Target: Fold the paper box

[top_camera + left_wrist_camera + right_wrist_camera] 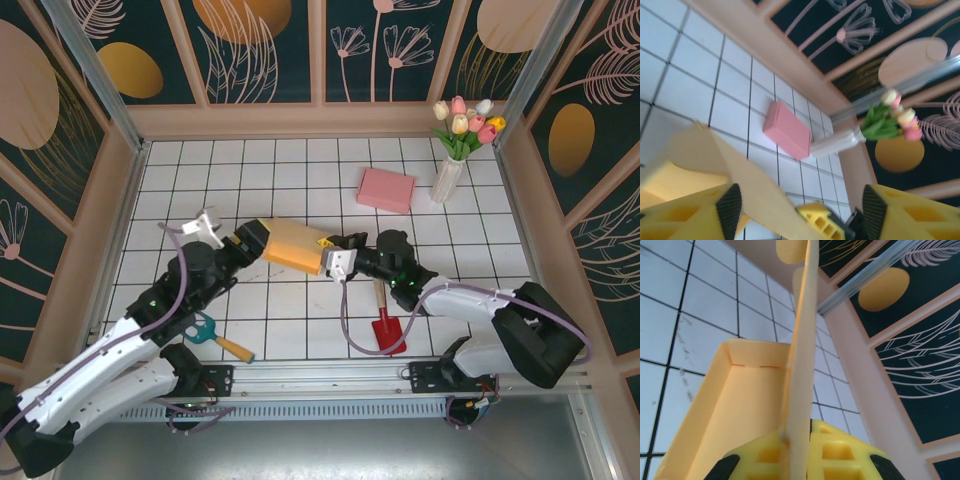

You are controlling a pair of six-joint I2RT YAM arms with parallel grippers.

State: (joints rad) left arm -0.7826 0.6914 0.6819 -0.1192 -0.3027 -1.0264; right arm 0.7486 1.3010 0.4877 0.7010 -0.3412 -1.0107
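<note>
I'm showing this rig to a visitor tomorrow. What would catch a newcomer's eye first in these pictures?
The yellow paper box lies mid-table between the two arms. The right gripper is shut on one of its flaps, and the left gripper is open at the other end. Next come the vase of tulips in the far right corner, the pink block beside it, and a red shovel by the right arm.

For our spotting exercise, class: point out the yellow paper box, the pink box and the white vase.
yellow paper box (293,247), top external view, its upper face
pink box (386,189), top external view, middle of its top
white vase (446,182), top external view, its body
</note>
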